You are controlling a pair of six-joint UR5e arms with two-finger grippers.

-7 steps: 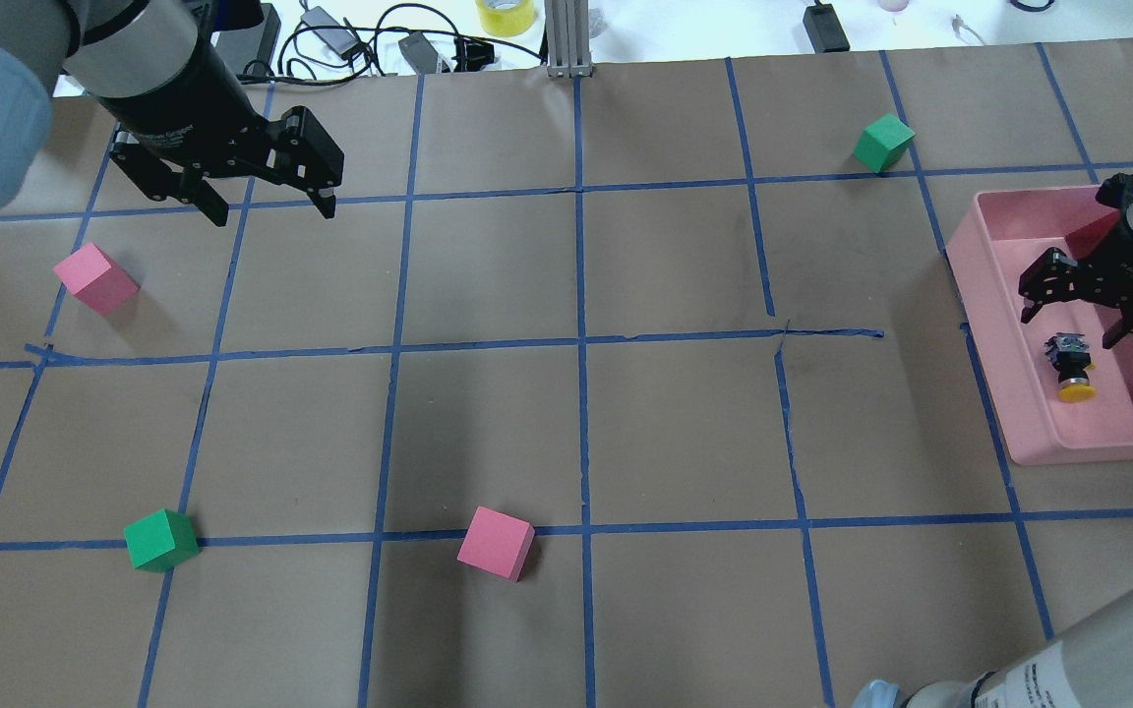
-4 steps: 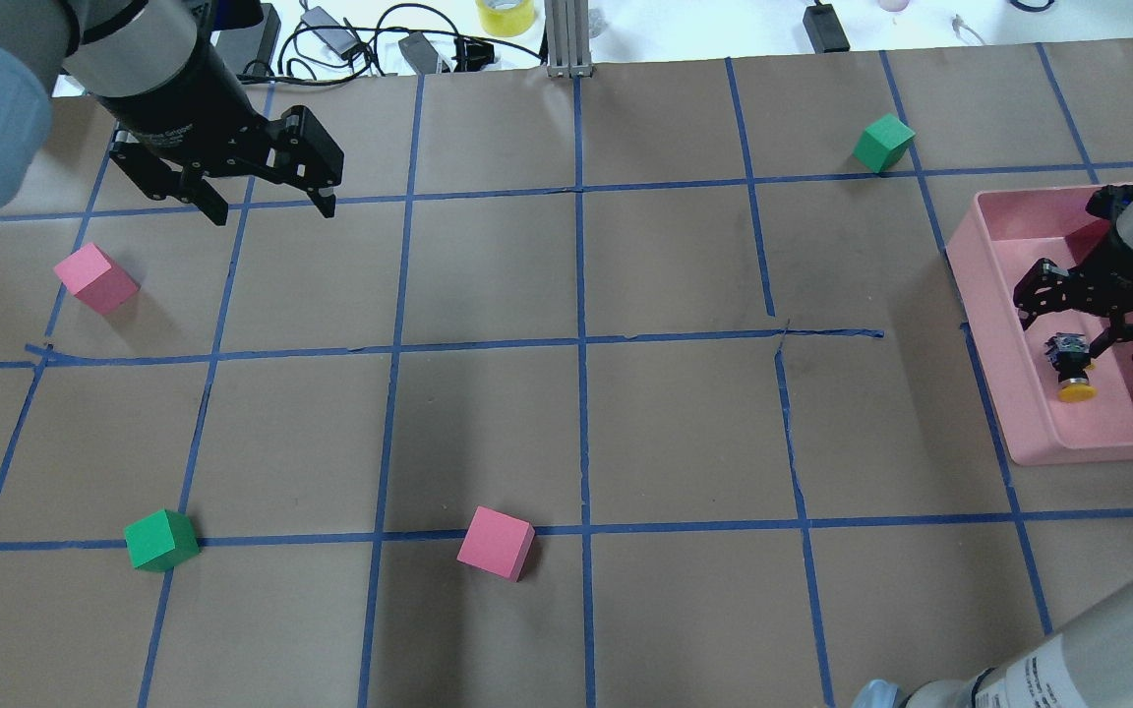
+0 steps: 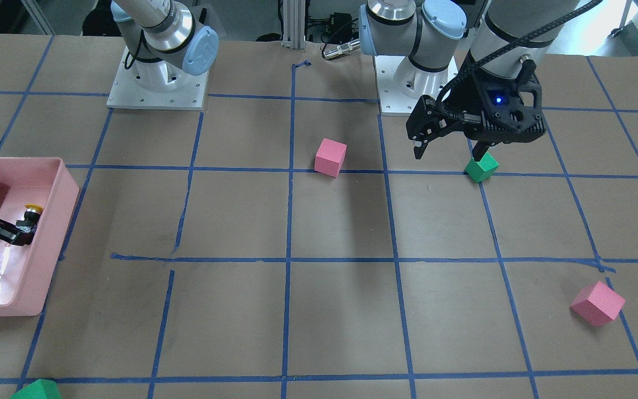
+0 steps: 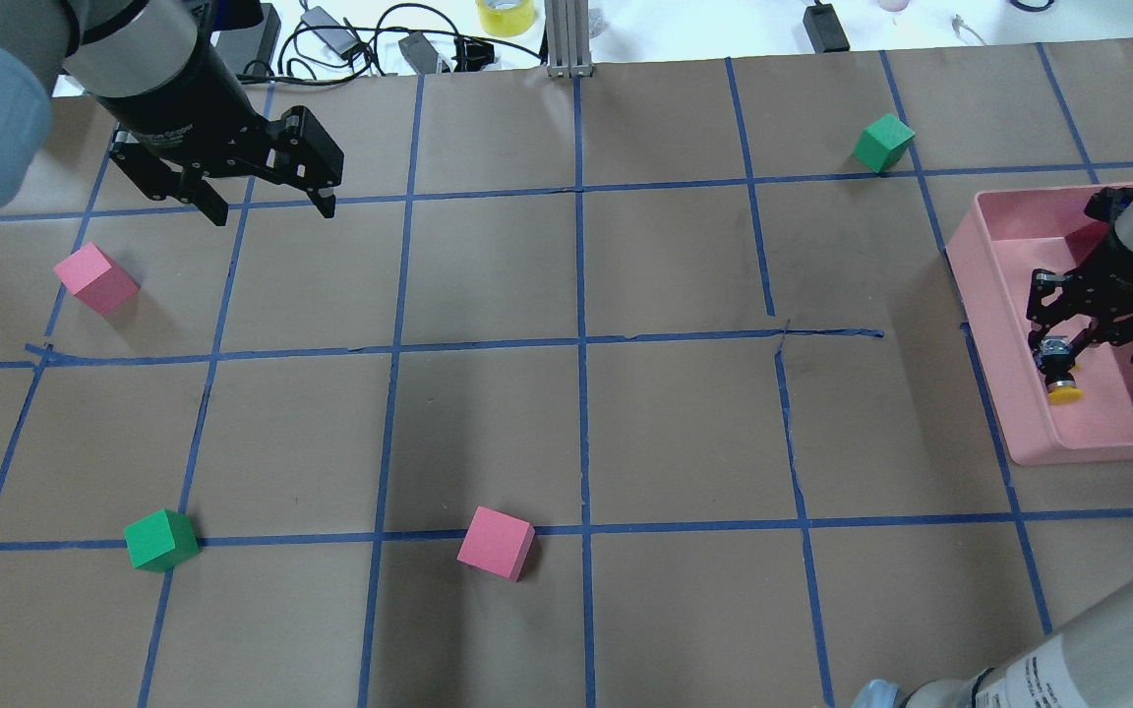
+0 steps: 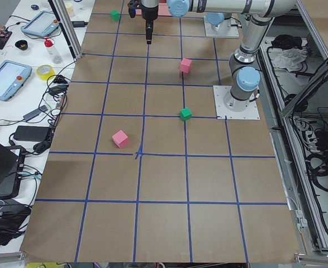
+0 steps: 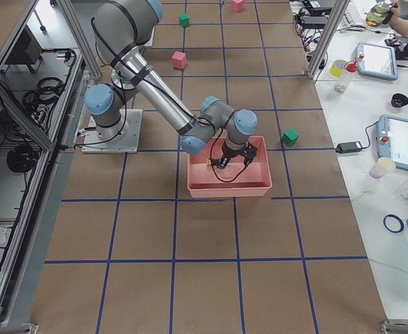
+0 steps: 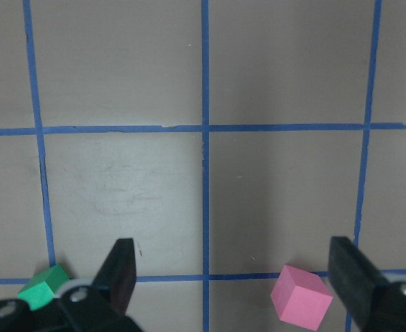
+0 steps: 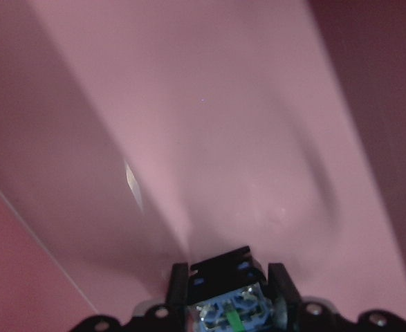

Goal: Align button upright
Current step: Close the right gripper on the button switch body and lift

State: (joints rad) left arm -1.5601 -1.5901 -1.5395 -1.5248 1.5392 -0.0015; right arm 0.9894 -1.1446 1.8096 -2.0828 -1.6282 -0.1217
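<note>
The button [image 4: 1064,385] lies on its side in the pink bin [image 4: 991,346], its yellow cap toward the robot's side. My right gripper [image 4: 1060,347] is down in the bin and shut on the button's contact-block end. The right wrist view shows the block [image 8: 225,306] squeezed between the two fingers [image 8: 178,282]. The front view shows the yellow cap [image 3: 34,209] just past the right gripper [image 3: 19,228]. My left gripper [image 4: 267,205] is open and empty, hovering above the table far from the bin; it also shows in the left wrist view [image 7: 237,273].
Two pink cubes [image 4: 94,278] [image 4: 496,543] and two green cubes [image 4: 161,539] [image 4: 883,144] lie scattered on the brown, blue-taped table. The bin stands at the table's right edge. Cables and a yellow tape roll [image 4: 505,14] lie beyond the far edge.
My right gripper has dropped lower in the bin and gone from open to shut on the button, which shifted slightly left. The left arm has not moved.
</note>
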